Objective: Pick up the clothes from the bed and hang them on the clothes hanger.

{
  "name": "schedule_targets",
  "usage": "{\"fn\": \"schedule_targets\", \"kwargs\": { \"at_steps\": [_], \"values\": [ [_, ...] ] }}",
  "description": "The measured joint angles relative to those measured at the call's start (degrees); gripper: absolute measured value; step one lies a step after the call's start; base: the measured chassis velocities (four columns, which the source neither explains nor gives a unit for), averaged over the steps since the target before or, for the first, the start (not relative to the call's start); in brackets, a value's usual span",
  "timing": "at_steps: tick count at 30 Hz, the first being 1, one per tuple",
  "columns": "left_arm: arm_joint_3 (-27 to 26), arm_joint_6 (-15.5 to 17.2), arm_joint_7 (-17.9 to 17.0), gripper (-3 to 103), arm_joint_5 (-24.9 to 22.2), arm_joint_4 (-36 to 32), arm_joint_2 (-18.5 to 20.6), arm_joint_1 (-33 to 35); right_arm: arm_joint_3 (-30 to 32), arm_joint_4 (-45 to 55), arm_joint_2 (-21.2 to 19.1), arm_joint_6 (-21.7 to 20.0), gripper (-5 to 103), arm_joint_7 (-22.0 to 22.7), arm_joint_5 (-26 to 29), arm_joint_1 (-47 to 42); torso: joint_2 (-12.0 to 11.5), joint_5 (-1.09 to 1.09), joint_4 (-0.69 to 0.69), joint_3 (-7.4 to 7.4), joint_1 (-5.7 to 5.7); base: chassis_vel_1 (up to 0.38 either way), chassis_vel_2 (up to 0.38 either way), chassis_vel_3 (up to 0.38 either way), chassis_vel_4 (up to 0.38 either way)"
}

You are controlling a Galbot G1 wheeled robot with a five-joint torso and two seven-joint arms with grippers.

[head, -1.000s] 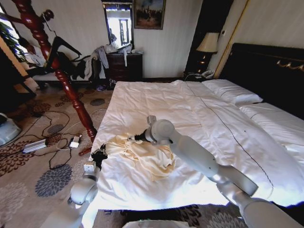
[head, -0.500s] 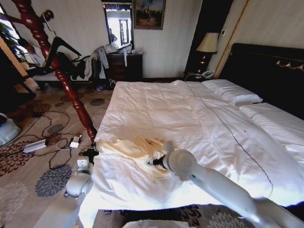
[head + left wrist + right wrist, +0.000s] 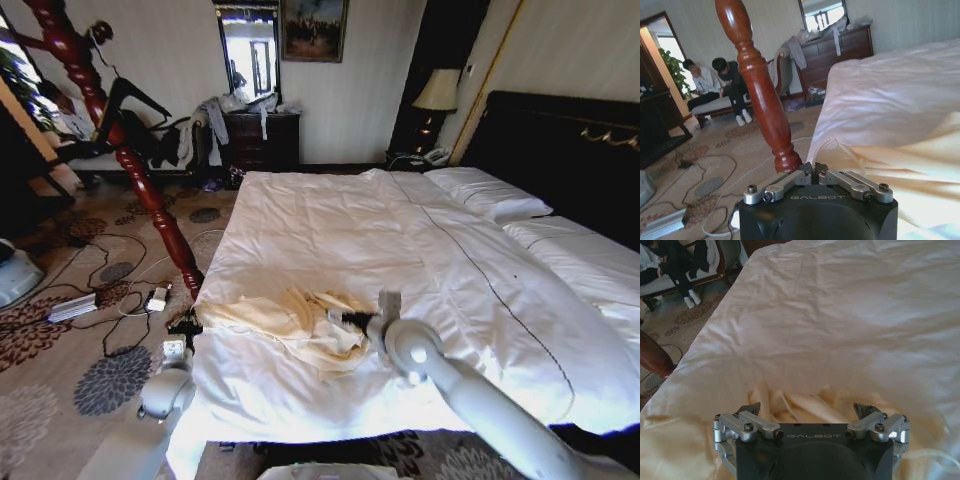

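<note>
The cream shirt [image 3: 290,322] lies crumpled near the foot edge of the bed [image 3: 420,250], so its buttons, emblem and sleeves cannot be made out. The right gripper [image 3: 348,319] hovers open above the folds, its fingertips clear of the fabric. The left gripper [image 3: 188,325] sits at the bed's left edge, too small and dark to read its fingers. The bed's right side and foot corners are cut off. The wooden coat stand [image 3: 120,140] runs beyond the top edge.

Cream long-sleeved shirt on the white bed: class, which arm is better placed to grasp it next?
Probably the right: the right gripper sits open over the cream long-sleeved shirt, while the left gripper is shut at the white bed edge.
</note>
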Motion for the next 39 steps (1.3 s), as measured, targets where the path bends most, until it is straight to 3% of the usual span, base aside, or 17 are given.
{"fn": "schedule_targets", "kwargs": {
  "at_steps": [8,12,15,21,25,29,35,39],
  "values": [
    [-0.1,-0.6,0.3,1,-0.2,-2.2,-0.8,1.1,-11.3,-9.8,4.8,-1.9,100,-4.6,-3.8,9.2,0.0,0.01,-0.03,0.01,0.01,0.0,0.0,0.0,0.0],
    [-0.3,-0.7,0.4,1,-0.3,-3.1,-1.1,1.6,-15.8,-12.7,7.5,-2.3,100,-6.5,-7.7,11.1,0.0,0.01,-0.03,0.0,0.01,0.0,0.0,0.0,0.0],
    [-0.3,-0.9,0.4,1,-0.3,-4.0,-1.4,1.8,-19.3,-16.9,10.0,-1.6,100,-10.1,-13.9,12.3,0.0,0.01,-0.03,0.0,0.0,0.0,0.0,0.0,0.0],
    [0.1,-0.9,0.4,1,-0.6,-5.0,-1.4,1.7,-20.4,-21.1,11.1,-0.6,103,-11.8,-18.1,13.4,0.0,0.01,-0.03,0.0,0.0,0.0,0.0,0.0,0.0],
    [0.7,-0.9,0.4,1,-0.7,-5.3,-1.4,1.3,-20.8,-22.8,10.0,-0.2,99,-12.6,-21.4,13.6,0.0,0.01,-0.05,0.0,0.0,0.0,0.0,0.0,0.0],
    [1.1,-0.9,0.4,1,-0.7,-5.3,-1.4,1.1,-20.6,-23.8,9.6,0.0,97,-12.4,-21.0,13.1,0.0,0.02,-0.05,0.0,0.0,0.0,0.0,0.0,0.0],
    [1.3,-0.9,0.3,1,-0.7,-5.3,-1.4,1.0,-19.6,-25.7,9.9,1.7,82,-12.8,-20.3,12.8,0.0,0.02,-0.04,0.0,0.0,0.0,0.0,0.0,0.0],
    [1.3,-1.0,0.3,1,-0.7,-5.3,-1.5,1.0,-19.6,-25.7,9.9,2.1,81,-13.0,-20.3,12.8,0.0,0.02,-0.03,0.0,0.0,0.0,0.0,0.0,0.0]
  ]
}}
